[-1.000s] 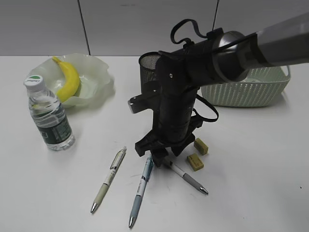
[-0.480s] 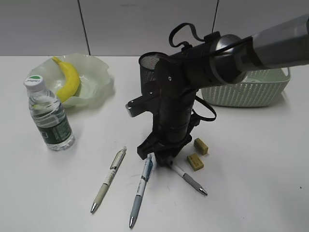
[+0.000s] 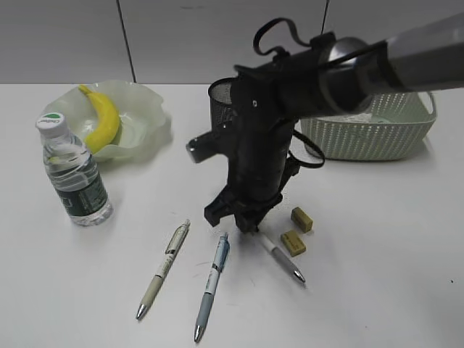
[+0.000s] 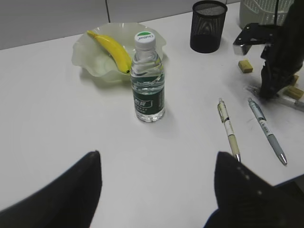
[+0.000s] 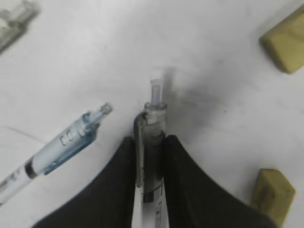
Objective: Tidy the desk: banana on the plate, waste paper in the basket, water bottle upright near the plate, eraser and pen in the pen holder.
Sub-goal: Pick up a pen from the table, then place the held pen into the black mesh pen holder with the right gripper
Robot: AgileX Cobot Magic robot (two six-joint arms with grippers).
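The smooth matte white surface fills most of the exterior view. At upper right sits the pale green plastic basket, rectangular with perforated lattice walls. At upper left the frosted, wavy-rimmed plate cradles the curved yellow banana. Just below it the clear ribbed water bottle stands upright, white-capped, with a dark green label. The black mesh pen holder, a cylinder, stands at top centre, partly behind the dark right arm. In the right wrist view the right gripper is clamped on a slim grey pen at lower centre. A blue translucent pen and a cream pen lie flat at lower centre. Two small tan block erasers lie right of the gripper. The left gripper hangs at the bottom of the left wrist view, its black fingers wide apart, holding nothing.
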